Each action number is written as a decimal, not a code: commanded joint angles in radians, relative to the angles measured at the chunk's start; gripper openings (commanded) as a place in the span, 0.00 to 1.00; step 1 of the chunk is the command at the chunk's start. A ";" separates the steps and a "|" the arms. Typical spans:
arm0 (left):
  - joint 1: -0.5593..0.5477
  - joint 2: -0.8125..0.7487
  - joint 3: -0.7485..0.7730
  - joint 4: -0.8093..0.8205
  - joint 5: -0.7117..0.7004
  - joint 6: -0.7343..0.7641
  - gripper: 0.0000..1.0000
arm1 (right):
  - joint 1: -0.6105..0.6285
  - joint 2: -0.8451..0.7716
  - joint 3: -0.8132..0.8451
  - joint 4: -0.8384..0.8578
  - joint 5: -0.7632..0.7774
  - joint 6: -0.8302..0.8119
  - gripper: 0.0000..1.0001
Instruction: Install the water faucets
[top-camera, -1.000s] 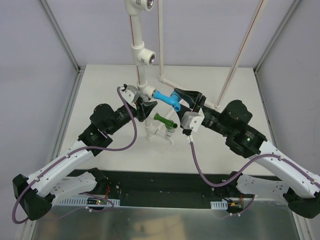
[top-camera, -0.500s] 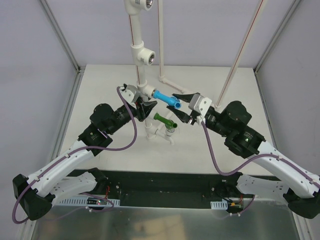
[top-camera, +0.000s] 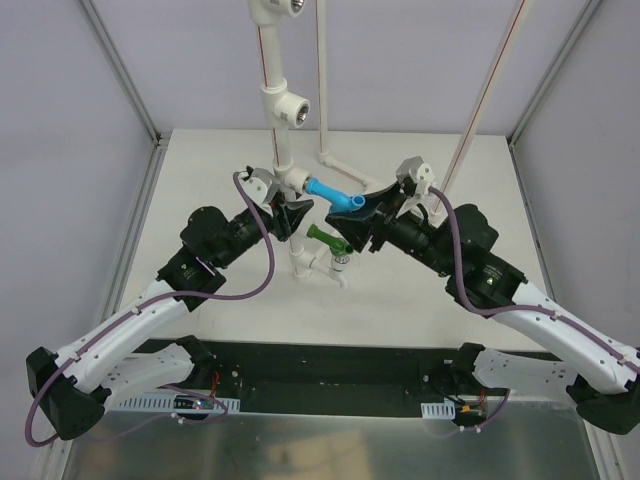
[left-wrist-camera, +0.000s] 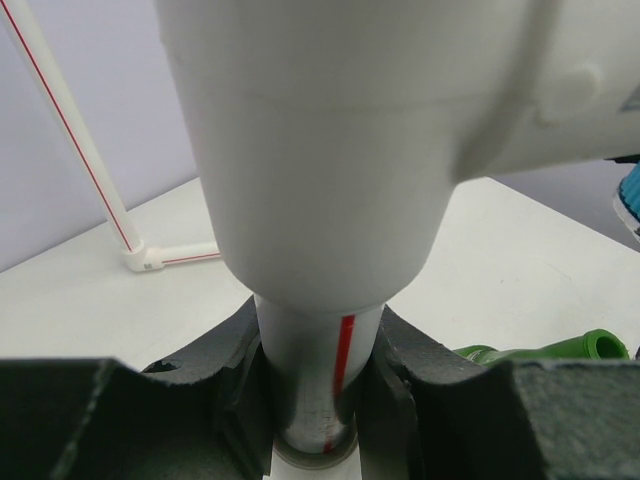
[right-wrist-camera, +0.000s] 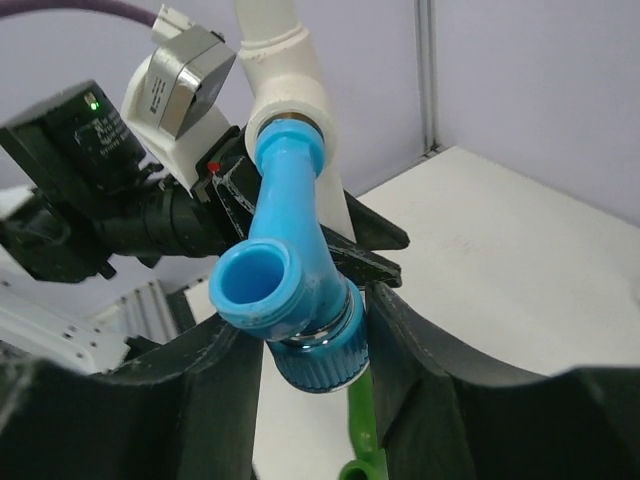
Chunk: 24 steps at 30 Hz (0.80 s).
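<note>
The light blue water faucet (top-camera: 335, 197) (right-wrist-camera: 290, 260) is seated in the white tee (top-camera: 294, 182) (right-wrist-camera: 290, 100) of the upright pipe stand. My right gripper (top-camera: 362, 212) (right-wrist-camera: 310, 350) is shut on its ribbed knob end, and its round spout mouth faces the wrist camera. The dark green faucet (top-camera: 328, 241) (right-wrist-camera: 360, 430) (left-wrist-camera: 585, 348) sits on a short upright white fitting lower down, untouched. My left gripper (top-camera: 293, 214) (left-wrist-camera: 315, 400) is shut on the vertical red-striped white pipe (left-wrist-camera: 320, 370) just under the tee (left-wrist-camera: 320, 150).
Higher on the stand sit two more white tees (top-camera: 287, 110) with open sockets. Thin red-striped pipes (top-camera: 480, 110) lean at the back right, joined by a floor elbow (top-camera: 325, 158) (left-wrist-camera: 145, 260). Metal frame posts (top-camera: 125, 75) border the white table.
My right wrist has rolled part of a turn around the blue faucet, its camera housing swinging from below to above, and the faucet has turned with it. The left arm holds still.
</note>
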<state>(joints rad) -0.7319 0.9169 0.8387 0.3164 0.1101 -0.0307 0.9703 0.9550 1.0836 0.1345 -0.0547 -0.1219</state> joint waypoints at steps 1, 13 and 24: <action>-0.009 0.008 0.005 -0.034 0.031 -0.109 0.00 | -0.010 0.001 0.061 0.085 0.160 0.345 0.00; -0.009 0.000 0.003 -0.034 0.030 -0.110 0.00 | -0.015 -0.028 0.088 0.033 0.381 0.746 0.00; -0.009 0.008 0.005 -0.033 0.034 -0.113 0.00 | -0.027 -0.038 0.087 -0.018 0.420 1.122 0.00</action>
<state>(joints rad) -0.7326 0.9337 0.8394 0.3393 0.1024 -0.0357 0.9985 0.9474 1.1046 0.0395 0.1116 0.7128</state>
